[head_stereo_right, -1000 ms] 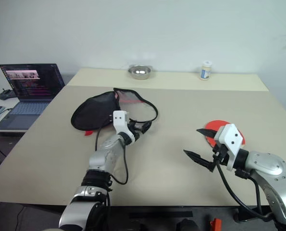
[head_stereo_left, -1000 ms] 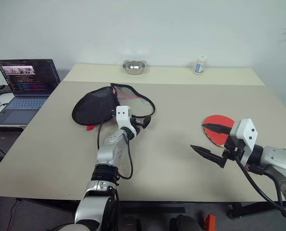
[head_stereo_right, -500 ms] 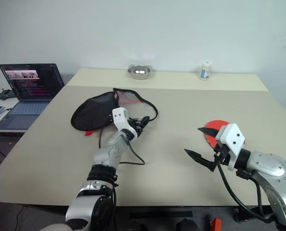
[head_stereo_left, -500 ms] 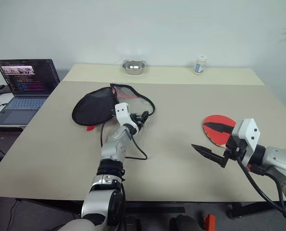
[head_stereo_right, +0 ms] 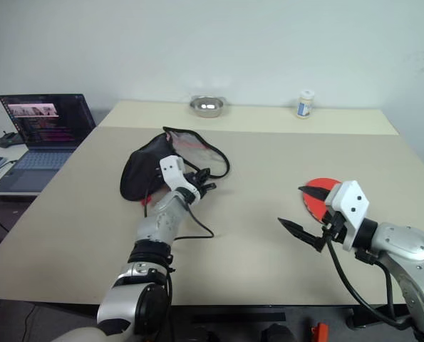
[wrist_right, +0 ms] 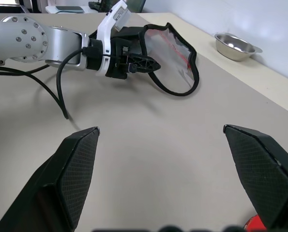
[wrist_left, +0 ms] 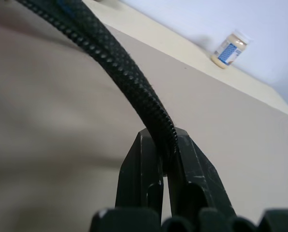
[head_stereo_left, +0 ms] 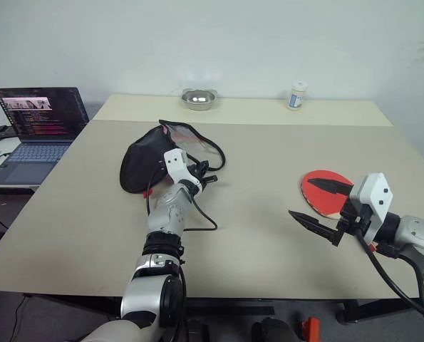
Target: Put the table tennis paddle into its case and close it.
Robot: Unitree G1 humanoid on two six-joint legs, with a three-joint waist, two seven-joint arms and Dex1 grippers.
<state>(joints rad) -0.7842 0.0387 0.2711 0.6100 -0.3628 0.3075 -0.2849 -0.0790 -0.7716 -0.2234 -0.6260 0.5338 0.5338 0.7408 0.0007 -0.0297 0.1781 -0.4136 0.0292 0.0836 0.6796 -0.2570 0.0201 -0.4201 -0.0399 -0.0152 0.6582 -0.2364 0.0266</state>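
Now the case — black, unzipped, left hand pinching its rim, right hand wide.

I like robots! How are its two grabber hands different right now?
The left gripper has its jaws pinched shut on the case's black zipper edge; the right gripper has its jaws spread wide, holding nothing. The left one reaches out to the case, while the right one hovers near the red table tennis paddle. Both have two black fingers.
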